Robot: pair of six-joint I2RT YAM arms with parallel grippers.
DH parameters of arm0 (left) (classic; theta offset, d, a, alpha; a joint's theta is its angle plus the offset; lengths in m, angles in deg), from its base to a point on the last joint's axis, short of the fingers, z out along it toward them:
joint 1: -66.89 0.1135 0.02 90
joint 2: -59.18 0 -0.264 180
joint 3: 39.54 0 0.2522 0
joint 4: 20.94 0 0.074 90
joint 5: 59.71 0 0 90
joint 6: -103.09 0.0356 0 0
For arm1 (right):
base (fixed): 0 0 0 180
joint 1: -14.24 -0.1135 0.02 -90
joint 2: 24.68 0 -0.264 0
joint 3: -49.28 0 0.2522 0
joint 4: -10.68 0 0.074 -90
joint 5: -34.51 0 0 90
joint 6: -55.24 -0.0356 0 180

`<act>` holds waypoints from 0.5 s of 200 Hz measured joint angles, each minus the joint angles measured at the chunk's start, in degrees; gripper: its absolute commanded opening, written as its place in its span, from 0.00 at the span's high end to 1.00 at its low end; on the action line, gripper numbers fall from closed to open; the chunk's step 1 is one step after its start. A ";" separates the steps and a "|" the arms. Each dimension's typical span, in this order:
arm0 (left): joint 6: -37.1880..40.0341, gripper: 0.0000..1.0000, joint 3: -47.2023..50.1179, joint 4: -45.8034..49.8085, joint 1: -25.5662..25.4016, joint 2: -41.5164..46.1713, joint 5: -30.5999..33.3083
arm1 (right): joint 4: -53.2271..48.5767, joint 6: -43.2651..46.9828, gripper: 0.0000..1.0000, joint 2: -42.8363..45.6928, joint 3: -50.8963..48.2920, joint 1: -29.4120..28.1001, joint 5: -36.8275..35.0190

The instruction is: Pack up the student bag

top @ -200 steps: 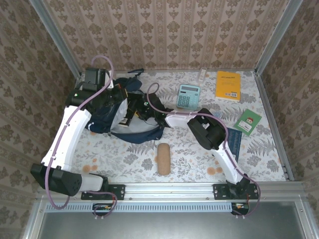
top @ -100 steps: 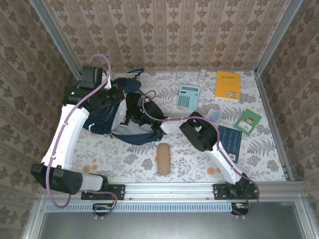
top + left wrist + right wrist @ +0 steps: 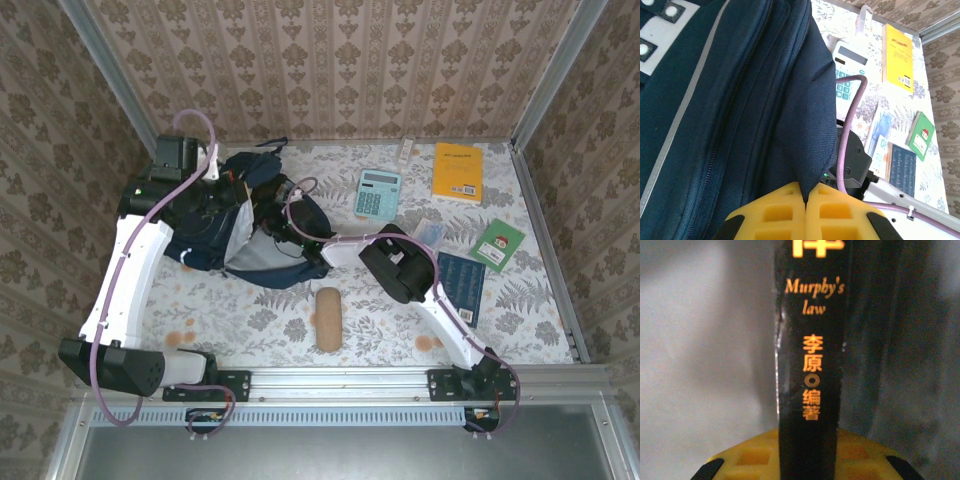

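1. Big navy-blue fabric student bag (image 3: 268,268) sits back-left on the desk (image 3: 400,310) (floppy, so hold its rim).
2. Left end effector (image 3: 805,210) pinches its fabric fold.
3. Right end effector (image 3: 807,460) grips a thin black book (image 3: 810,365).

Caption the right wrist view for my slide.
Right claw pinching a black Murphy's law book inside the grey-lined bag.
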 measured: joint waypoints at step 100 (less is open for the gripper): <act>-0.02 1.00 0.28 -0.70 0.63 0.09 -1.49 | -15.08 4.52 0.67 -3.26 8.44 -1.20 -0.92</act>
